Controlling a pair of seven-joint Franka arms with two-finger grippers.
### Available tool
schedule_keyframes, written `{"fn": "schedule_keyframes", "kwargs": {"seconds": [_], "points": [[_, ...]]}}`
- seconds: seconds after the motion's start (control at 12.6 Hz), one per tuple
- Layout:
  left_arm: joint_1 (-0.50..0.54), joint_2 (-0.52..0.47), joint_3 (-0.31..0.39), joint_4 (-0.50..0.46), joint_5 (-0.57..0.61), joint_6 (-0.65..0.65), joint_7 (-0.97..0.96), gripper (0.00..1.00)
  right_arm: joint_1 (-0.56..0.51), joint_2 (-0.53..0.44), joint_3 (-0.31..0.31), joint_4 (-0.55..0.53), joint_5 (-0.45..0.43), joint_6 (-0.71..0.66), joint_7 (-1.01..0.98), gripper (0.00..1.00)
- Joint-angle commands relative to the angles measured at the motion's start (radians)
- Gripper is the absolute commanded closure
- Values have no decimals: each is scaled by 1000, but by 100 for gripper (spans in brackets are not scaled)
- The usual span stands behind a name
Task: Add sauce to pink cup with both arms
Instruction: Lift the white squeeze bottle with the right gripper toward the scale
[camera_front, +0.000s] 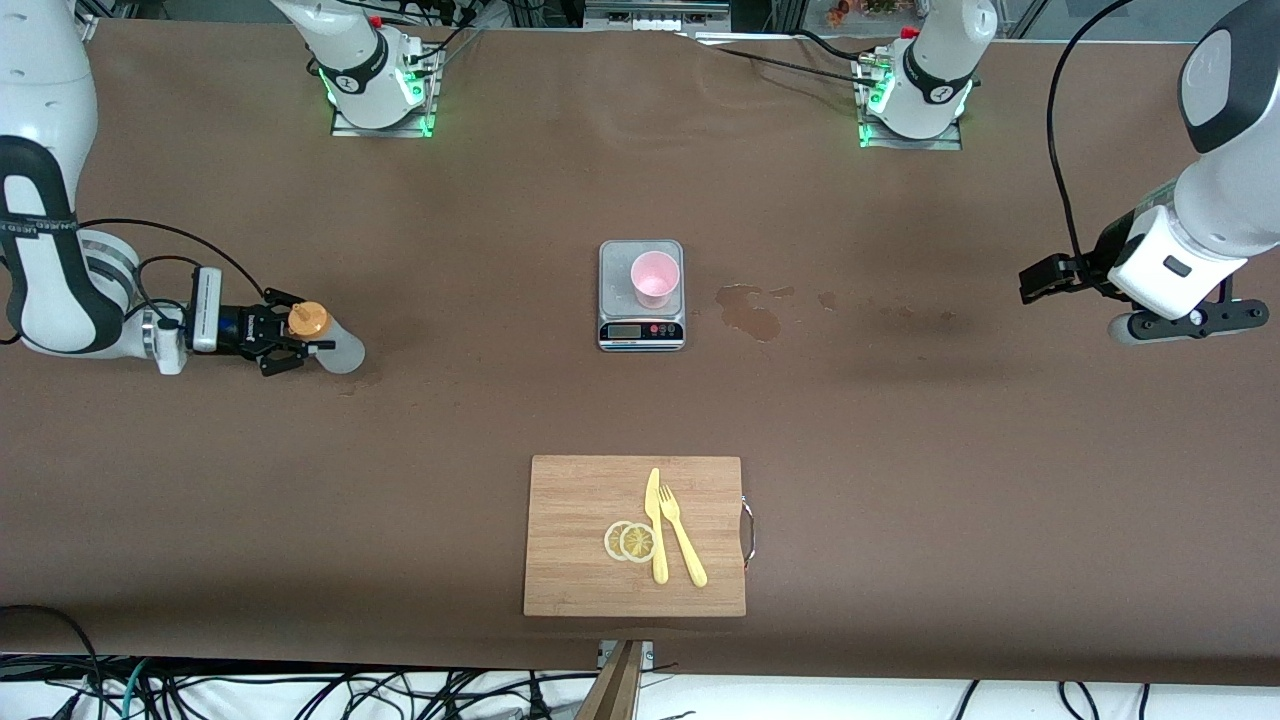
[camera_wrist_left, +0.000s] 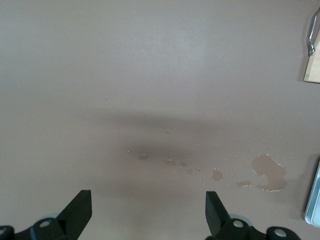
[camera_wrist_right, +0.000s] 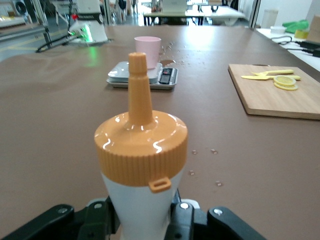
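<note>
The right tool (camera_front: 292, 343) is clamped on the sauce bottle (camera_front: 325, 338), nothing is poured into the pink cup (camera_front: 655, 279) on the scale (camera_front: 641, 294), and the left tool (camera_front: 1040, 279) waits released.

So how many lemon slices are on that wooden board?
2. Both lemon slices lie overlapping on the cutting board, beside the yellow plastic knife and fork, on the side toward the right arm's end. None seem hidden.

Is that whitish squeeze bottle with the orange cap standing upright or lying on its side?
Upright. The translucent whitish squeeze bottle is held with its orange nozzle on top, and the right gripper is shut on it.
</note>
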Motion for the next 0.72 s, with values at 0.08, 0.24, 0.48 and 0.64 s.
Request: {"fn": "schedule_keyframes", "kwargs": {"seconds": [0.08,0.24,0.48,0.64], "points": [[-29,-93,26,-82,-7,66,24,0,197,-188,-71,-28,-71,137,251,88],[-26,-87,25,-94,-10,65,26,0,292,-245,-74,-27,-179,220,422,88],[-15,-89,20,-85,-7,53,27,0,433,-268,-83,28,-363,260,698,88],[-15,-87,20,-83,-7,53,26,0,525,-275,-86,71,-489,259,873,88]]}}
